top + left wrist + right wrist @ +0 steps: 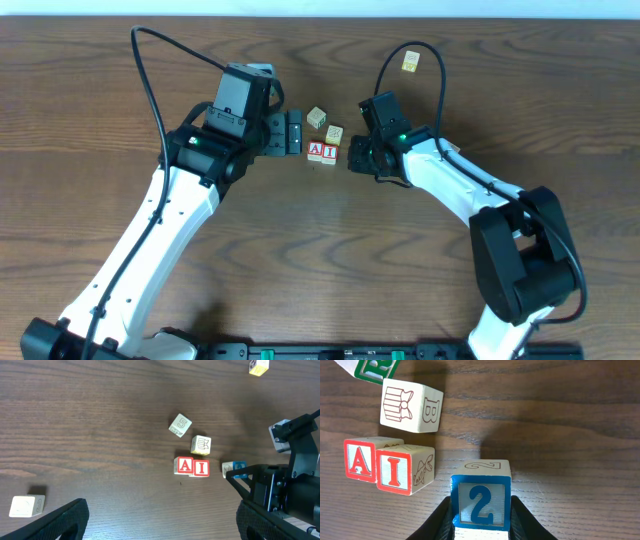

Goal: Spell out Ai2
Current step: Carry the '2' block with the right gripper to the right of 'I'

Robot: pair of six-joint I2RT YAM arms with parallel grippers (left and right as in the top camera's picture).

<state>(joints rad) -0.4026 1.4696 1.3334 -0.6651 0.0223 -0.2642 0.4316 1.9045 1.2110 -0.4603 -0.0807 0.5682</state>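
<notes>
Blue paint on pale wood fills the right tool (481,516), which is clamped on opposite side faces of the 2 block (481,502). The block looks light, rigid and square-edged. I'd judge a centred pinch on the flat sides holds it well, though the painted faces may be a touch slick. It sits just right of the I block (395,470), a small gap between them and a little out of line. The I touches the A block (359,460). A B block (410,407) rests beyond on the surface (570,435). The left tool (162,510) hangs back, fingers wide apart.
</notes>
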